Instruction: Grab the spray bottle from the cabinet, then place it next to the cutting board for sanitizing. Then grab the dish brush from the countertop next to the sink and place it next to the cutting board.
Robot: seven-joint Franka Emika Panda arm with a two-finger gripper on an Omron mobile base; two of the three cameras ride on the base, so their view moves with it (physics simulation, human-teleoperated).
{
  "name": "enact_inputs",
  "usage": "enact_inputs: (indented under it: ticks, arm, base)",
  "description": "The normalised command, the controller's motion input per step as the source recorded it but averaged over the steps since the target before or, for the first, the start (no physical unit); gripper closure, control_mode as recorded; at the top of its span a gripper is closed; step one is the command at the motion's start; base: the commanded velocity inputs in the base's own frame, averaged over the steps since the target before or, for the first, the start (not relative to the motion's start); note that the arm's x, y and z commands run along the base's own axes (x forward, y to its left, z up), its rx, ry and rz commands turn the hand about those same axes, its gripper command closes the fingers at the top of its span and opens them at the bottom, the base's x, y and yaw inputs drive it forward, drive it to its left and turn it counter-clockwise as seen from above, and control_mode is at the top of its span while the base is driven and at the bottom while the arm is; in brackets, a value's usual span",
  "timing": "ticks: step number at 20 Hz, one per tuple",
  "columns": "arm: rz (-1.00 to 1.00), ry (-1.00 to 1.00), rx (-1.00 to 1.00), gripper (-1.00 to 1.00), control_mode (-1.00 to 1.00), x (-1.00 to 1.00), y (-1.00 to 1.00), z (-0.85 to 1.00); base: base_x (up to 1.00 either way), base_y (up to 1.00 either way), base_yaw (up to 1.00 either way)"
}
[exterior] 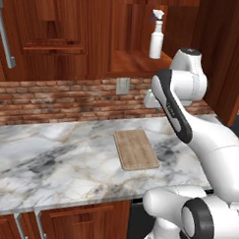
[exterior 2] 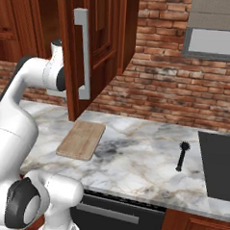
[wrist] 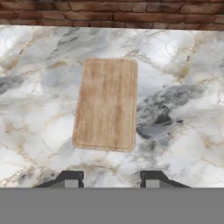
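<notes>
Up in the cabinet (exterior: 138,63), the spray bottle (exterior: 156,36) stands upright on the open shelf, its long axis vertical and its blue-and-white nozzle on top. Below it and forward, the cutting board (wrist: 107,104) lies flat on the marble counter (exterior: 51,158), nothing beside it yet. Far off along the counter, near the dark sink (exterior 2: 220,166), the dish brush (exterior 2: 182,155) lies untouched. The hand (wrist: 111,180) looks straight down over the board, its two fingertips apart with nothing between them. So the bottle sits well above and behind where the hand points; reaching it likely calls for lifting and turning toward the shelf.
</notes>
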Motion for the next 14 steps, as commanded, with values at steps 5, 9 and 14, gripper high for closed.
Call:
enact_inputs:
  ticks: [5,9,14]
  arm:
    - [-0.02,0.0,0.0,-1.0,-1.0,-0.23,-0.1,0.0]
    - [0.0,-0.07,0.0,-1.0,-1.0,-0.61,0.0,-0.02]
    - [-0.02,-0.19,0.0,-1.0,-1.0,-0.46,0.06,0.06]
  base:
    - [0.0,0.0,0.0]
    - [0.0,0.0,0.0]
    - [0.0,0.0,0.0]
